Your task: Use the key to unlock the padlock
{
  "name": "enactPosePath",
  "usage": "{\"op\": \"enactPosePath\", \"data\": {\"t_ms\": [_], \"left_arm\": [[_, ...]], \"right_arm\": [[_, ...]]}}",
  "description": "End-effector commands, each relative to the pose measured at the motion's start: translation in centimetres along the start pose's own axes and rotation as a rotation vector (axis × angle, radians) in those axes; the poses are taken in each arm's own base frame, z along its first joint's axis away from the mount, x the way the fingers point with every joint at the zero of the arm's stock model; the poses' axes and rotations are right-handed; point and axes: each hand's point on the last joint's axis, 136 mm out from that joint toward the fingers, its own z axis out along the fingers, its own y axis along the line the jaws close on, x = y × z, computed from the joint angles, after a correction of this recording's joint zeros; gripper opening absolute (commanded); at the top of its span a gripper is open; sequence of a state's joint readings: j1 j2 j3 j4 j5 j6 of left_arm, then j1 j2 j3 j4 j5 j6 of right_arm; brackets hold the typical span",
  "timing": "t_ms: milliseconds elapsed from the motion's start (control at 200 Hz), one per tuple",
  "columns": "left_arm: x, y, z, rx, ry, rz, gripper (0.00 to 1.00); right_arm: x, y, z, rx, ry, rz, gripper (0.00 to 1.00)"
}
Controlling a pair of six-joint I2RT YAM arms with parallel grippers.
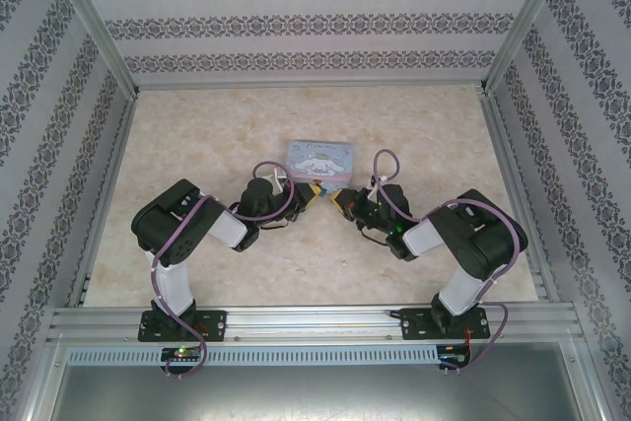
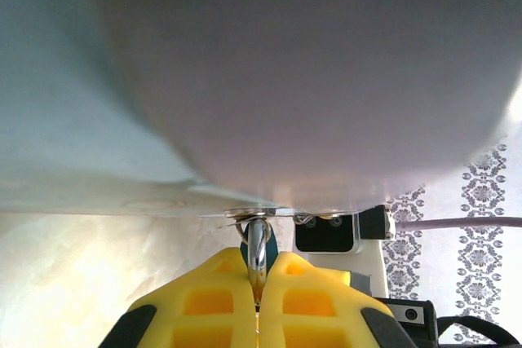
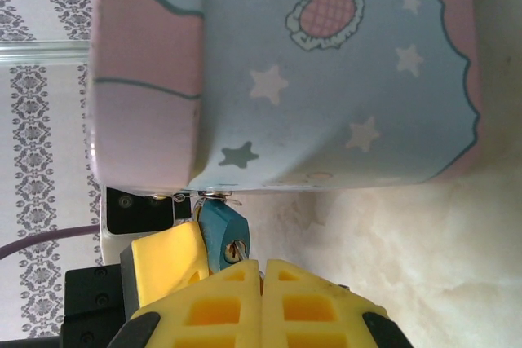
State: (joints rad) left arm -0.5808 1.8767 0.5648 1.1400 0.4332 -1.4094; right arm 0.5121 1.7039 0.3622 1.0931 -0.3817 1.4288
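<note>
The small teal padlock (image 3: 220, 230) hangs from the clasp of a pale blue cartoon tin (image 3: 326, 79), its brass keyhole facing my right gripper. My right gripper (image 3: 262, 270) is shut on the key (image 3: 242, 253), and the key's thin tip sits in the keyhole. From the other side my left gripper (image 2: 258, 279) is shut on the padlock (image 2: 258, 246), with the silvery shackle showing between the yellow fingers. The left gripper's yellow finger (image 3: 167, 258) lies against the lock body. From above, the left gripper (image 1: 314, 196) and the right gripper (image 1: 337, 201) meet just in front of the tin (image 1: 318, 158).
The tin stands mid-table on a pale marbled surface (image 1: 197, 135). Patterned walls (image 1: 315, 22) close in the back and both sides. A metal rail (image 1: 315, 322) runs along the near edge by the arm bases. Purple cables (image 1: 389, 189) loop over both arms.
</note>
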Motion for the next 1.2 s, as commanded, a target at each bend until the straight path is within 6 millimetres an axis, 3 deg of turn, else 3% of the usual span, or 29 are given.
{"op": "enactPosePath", "data": {"t_ms": [0,425,714,1194], "left_arm": [[2.0,-3.9,0.0,0.114,0.098,0.036,0.0],[2.3,-3.7,0.0,0.106,0.114,0.044,0.0],[2.6,-4.0,-0.1,0.11,0.132,0.066,0.0],[3.3,-2.5,-0.1,0.067,0.172,0.08,0.0]], "right_arm": [[-0.3,4.2,0.6,-0.144,0.025,-0.114,0.0],[-0.1,7.4,1.4,-0.272,0.088,-0.179,0.0],[-1.6,6.2,1.7,-0.265,0.078,-0.112,0.0],[-3.3,5.5,1.2,-0.246,0.072,-0.084,0.0]]}}
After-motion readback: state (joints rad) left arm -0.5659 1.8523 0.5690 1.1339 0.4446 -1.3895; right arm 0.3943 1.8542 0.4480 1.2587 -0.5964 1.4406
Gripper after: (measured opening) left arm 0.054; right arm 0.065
